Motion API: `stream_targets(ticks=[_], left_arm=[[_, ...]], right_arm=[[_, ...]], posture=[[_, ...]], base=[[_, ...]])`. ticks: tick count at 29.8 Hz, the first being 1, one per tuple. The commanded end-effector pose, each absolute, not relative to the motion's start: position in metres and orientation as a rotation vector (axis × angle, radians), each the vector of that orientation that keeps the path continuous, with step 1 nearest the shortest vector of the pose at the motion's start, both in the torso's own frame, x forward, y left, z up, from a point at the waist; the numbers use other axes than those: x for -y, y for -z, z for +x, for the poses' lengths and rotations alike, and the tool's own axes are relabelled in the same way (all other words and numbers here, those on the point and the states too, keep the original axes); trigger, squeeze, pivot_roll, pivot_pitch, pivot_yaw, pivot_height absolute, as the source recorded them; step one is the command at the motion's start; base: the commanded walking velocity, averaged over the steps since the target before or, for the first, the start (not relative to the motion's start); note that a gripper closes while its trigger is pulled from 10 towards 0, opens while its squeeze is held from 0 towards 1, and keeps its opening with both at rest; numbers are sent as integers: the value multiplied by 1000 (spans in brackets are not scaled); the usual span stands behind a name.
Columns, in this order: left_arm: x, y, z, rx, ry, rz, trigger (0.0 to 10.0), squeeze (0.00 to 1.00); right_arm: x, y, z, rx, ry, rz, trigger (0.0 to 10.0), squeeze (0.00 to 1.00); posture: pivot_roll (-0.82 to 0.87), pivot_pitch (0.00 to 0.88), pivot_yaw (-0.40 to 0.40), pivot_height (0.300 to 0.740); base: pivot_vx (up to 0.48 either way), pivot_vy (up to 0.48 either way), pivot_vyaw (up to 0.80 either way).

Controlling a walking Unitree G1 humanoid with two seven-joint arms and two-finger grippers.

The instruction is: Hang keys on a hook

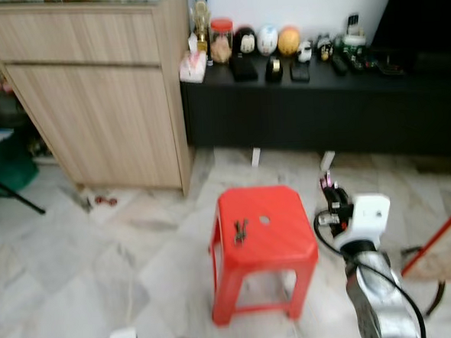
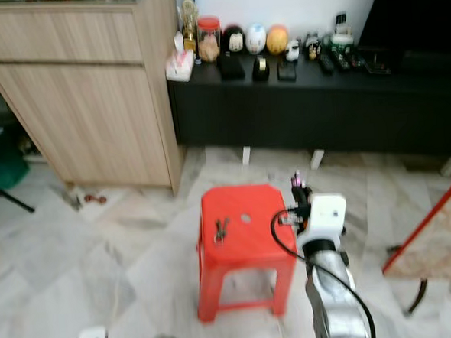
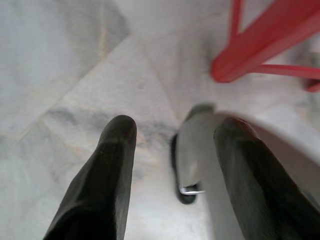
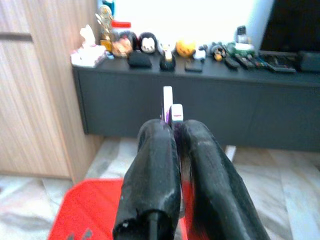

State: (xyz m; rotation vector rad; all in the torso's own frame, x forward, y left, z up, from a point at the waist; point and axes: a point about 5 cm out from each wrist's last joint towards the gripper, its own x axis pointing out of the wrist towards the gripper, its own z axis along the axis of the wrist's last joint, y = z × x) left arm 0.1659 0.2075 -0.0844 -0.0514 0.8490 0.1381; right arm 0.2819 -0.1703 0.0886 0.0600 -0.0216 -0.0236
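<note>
A bunch of dark keys (image 1: pixel 240 229) lies on top of a red plastic stool (image 1: pixel 279 238) on the marble floor. My right gripper (image 1: pixel 328 186) is raised just right of the stool's far corner. It is shut on a small white and purple piece (image 4: pixel 170 106) that sticks up between the fingertips. In the right wrist view the stool (image 4: pixel 95 210) lies below the black fingers (image 4: pixel 152 165). My left gripper (image 3: pixel 175 131) hangs low over the floor, open and holding nothing, with a stool leg (image 3: pixel 260 45) close by.
A light wooden cabinet (image 1: pixel 98 92) stands at the back left. A long black low console (image 1: pixel 322 113) with figurines, a jar and remotes runs along the wall. A red-edged frame (image 1: pixel 440 236) leans at the right. Small scraps (image 1: pixel 101 199) lie by the cabinet's foot.
</note>
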Motion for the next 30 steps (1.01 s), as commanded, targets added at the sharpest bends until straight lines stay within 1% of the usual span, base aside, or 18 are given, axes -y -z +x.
stream_targets(ticks=[1,20,27,30], left_arm=[[-206,86,163,-865,-123,-43,10000,0],[-206,86,164,-870,-125,-50,10000,0],[-206,86,164,-871,-124,-51,10000,0],[-206,86,164,-876,-119,-44,10000,0]], right_arm=[[172,-96,284,49,25,57,10000,0],[170,-98,287,37,-12,77,10000,0],[172,-97,288,26,-5,75,10000,0],[172,-97,288,30,16,103,10000,0]], posture=[[48,0,-92,740],[41,0,-90,740],[30,0,-86,740],[27,0,-83,740]], base=[[0,0,0],[0,0,0],[0,0,0],[0,0,0]])
